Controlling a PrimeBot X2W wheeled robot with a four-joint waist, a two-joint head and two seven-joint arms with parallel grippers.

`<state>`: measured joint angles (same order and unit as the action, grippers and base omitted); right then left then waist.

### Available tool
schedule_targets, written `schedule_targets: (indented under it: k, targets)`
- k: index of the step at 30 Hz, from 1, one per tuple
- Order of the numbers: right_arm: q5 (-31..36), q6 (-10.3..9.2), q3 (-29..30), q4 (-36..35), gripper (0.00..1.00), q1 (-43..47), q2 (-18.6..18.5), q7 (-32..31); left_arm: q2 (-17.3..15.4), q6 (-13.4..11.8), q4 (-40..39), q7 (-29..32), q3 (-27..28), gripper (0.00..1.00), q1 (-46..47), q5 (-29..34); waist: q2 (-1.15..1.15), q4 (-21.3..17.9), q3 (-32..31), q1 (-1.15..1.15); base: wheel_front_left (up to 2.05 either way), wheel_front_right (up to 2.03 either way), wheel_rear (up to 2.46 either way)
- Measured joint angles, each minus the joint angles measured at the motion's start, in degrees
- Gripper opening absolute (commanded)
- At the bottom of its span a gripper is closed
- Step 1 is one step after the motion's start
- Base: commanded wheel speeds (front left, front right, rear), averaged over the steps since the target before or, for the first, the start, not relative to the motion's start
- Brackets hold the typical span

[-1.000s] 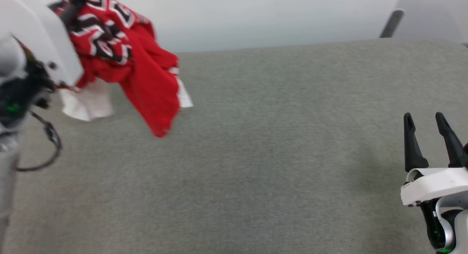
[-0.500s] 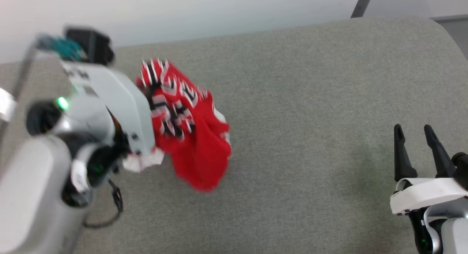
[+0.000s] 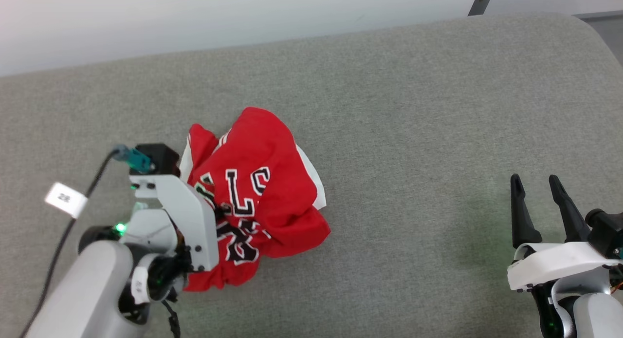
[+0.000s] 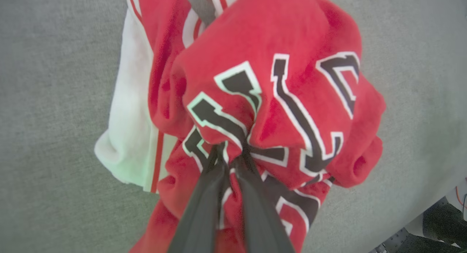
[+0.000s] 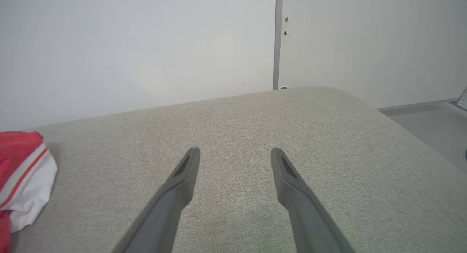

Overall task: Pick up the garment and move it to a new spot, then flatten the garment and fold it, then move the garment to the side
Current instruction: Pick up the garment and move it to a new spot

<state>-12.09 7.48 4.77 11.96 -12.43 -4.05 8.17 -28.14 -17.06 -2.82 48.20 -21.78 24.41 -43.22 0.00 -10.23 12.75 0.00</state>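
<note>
Garment set down in a heap, flattening not yet begun
The left pincer (image 4: 230,151) is clamped on a fold of the red garment (image 3: 263,182), which appears to rest crumpled, lettering up, on the left part of the grey padded surface (image 3: 418,133). The right pincer (image 3: 534,179) stands apart and empty, well off to the right. The move to a new spot looks about done; letting go, flattening, folding and setting aside remain

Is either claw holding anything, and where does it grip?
The left gripper pinches the crumpled red jersey shirt by a bunched fold in its black-lettered front. The right gripper is open and empty.
</note>
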Motion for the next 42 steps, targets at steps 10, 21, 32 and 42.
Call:
schedule_targets:
  k: [10,21,32,42]
  targets:
    - [-0.4,0.00,-1.2,1.1,1.00,-1.1,0.0,0.2,2.1,3.6,7.5,-1.6,-1.5,0.13,-0.1,-1.7,0.00,0.9,-0.5,0.00,0.00,0.00,0.00]
    - [-0.4,-0.01,-3.0,1.6,1.00,-1.0,-1.5,-0.7,1.3,6.6,7.7,-4.0,-0.2,1.00,1.2,-2.9,0.00,2.8,-3.6,0.00,0.00,0.00,0.00]
    - [-0.4,0.00,-4.4,0.8,1.00,0.3,-3.0,-2.1,-1.3,9.5,2.6,-13.5,4.9,1.00,-3.2,-3.5,0.00,5.6,-9.0,0.00,0.00,0.00,0.00]
    - [-1.0,0.00,-4.9,0.7,1.00,2.8,-3.5,-2.4,-2.5,17.0,1.2,-34.4,11.4,1.00,-12.1,-2.2,0.00,8.1,-13.6,0.00,0.00,0.00,0.00]
